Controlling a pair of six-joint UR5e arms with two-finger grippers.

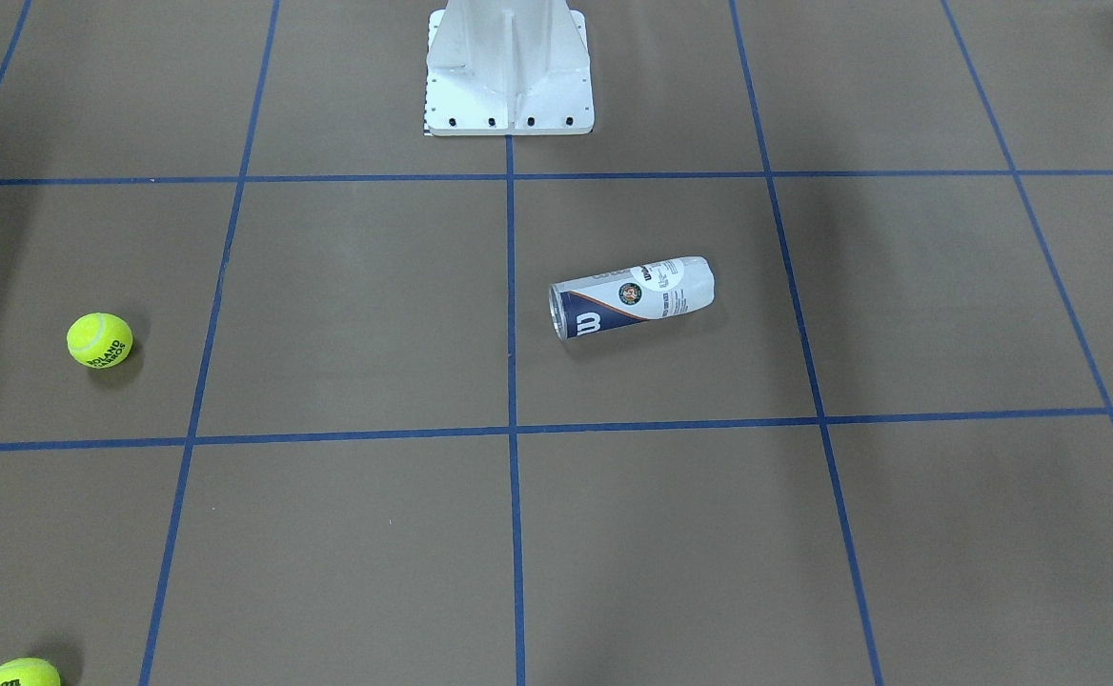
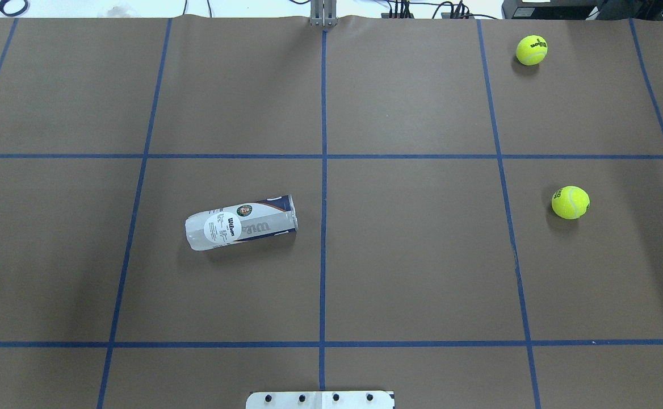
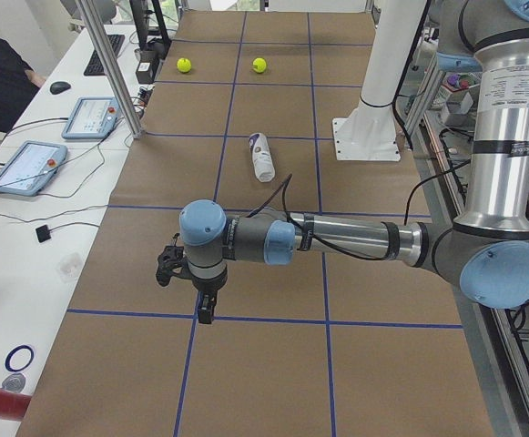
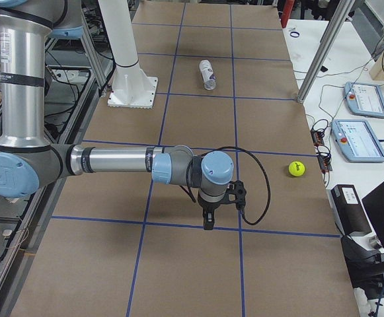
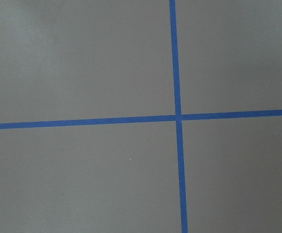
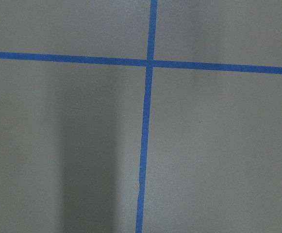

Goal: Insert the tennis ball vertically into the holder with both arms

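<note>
An edge crops one tennis ball [image 1: 20, 673]; the state of left gripper [image 3: 205, 314] and right gripper [image 4: 208, 223] jaws is unclear.

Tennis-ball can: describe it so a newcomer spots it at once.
Start at the white robot base. In the taped square before it, on the robot's left, lies the tennis-ball can. It is the only cylinder, white-and-navy; the tennis balls are yellow-green.

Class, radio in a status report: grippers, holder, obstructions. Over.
State unclear: left gripper, right gripper, both far from holder. Holder on its side. Loose: near ball, far ball.
</note>
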